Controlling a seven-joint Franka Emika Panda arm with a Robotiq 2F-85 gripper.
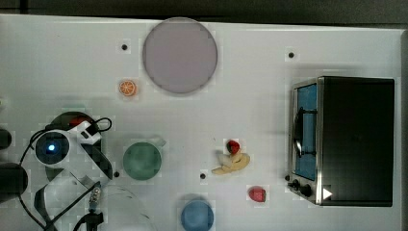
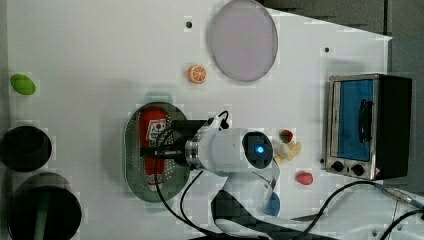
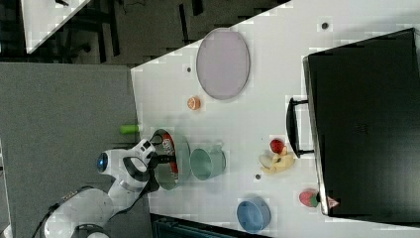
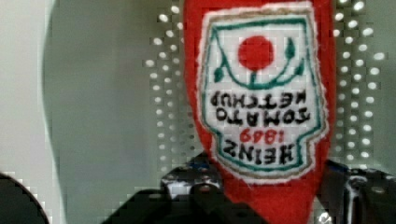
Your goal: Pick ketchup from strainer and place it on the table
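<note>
Lying flat on the dotted floor of the strainer [image 2: 134, 165]: the ketchup [image 2: 154, 131], long axis along the basin's own length, base toward the orange slice [image 2: 197, 74] and white cap toward the far end. Sitting squarely across the middle of that bottle: the gripper [image 2: 159, 151], reaching into the strainer from above, jaws crosswise to the bottle's length (the right orientation for a pinch across the narrow dimension). In the wrist view, right under the camera: the ketchup [image 4: 261, 107] with its label facing up, one dark finger [image 4: 196, 184] just beside one flank and the other finger against the opposite flank.

Partly closed, then, with the bottle between the fingers; hard to tell whether pressed firmly enough to count as a grip, or merely bracketing it. Not yet lifted: body resting in the strainer.

Likely needed next: a firm squeeze, then a straight rise clear of the strainer wall before any sideways carry to bare table [image 2: 80, 60] beside the strainer.
</note>
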